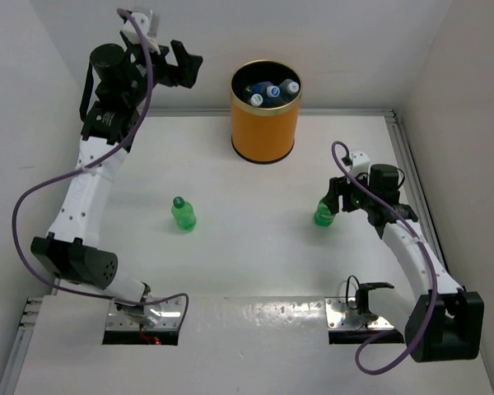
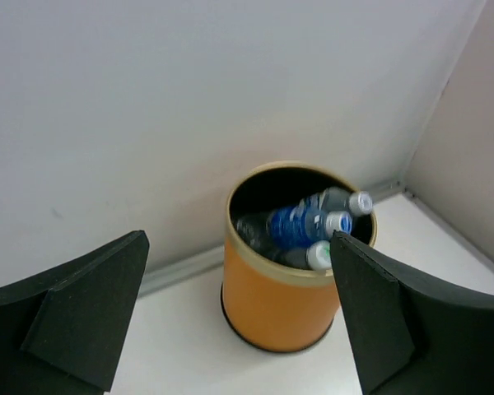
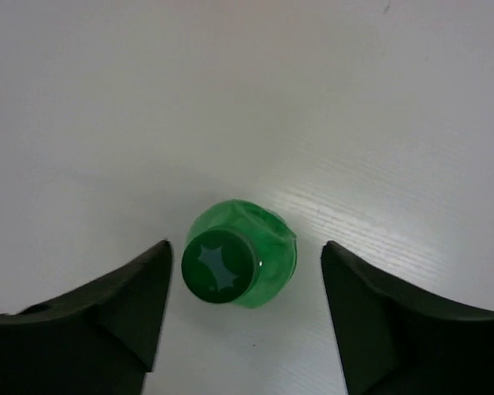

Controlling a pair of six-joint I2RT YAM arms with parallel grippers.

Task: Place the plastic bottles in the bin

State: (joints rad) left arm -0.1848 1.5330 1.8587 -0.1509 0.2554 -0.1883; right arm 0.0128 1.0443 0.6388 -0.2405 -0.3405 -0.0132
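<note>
While the right end effector (image 3: 245, 255) hangs with fingers apart around an upright green bottle (image 3: 267, 247) on the desk (image 1: 255, 247), the left end effector (image 1: 187, 62), spread wide and empty, hovers beside the orange bin (image 1: 265, 132) holding several clear bottles (image 1: 272, 89). Another green bottle (image 1: 183, 215) stands mid-desk.

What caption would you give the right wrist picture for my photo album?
Open right pincer flanks an upright green bottle on the white table, its fingers not touching it.

no readable text, bottle labels too blurred
</note>
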